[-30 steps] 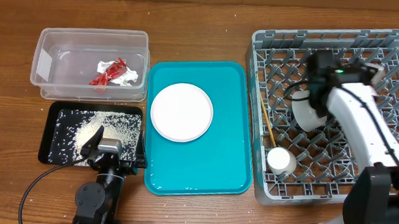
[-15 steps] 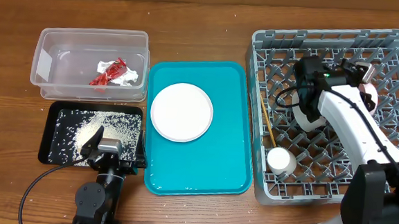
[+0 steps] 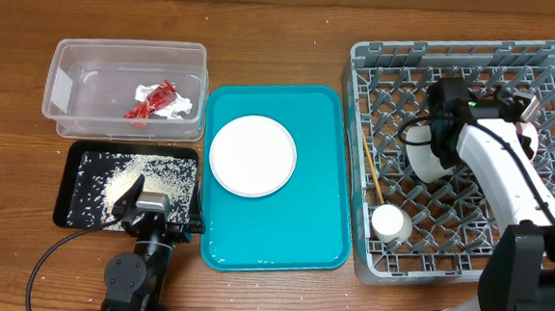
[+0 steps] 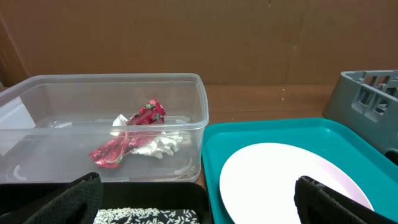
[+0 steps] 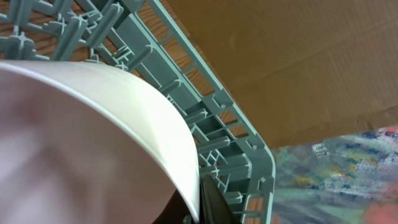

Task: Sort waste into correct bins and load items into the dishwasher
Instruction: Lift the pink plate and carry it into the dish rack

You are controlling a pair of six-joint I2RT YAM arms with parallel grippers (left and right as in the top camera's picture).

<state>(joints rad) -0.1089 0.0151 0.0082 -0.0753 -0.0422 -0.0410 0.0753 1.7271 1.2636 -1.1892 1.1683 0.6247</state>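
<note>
1 grip | right hand (image 3: 442, 137) clenched on bowl (image 3: 426, 161) rim inside rack (image 3: 554, 59) | left hand (image 4: 199, 202) open, above black tray (image 3: 69, 189)

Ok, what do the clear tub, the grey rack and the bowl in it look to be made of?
Clear tub: likely transparent plastic, glossy; the red wrapper and silvery foil show through its walls. Grey rack: likely matte moulded plastic, by its uniform grid and pegs. Bowl: smooth, faintly glossy white; ceramic or melamine, the look leaves it open.
</note>
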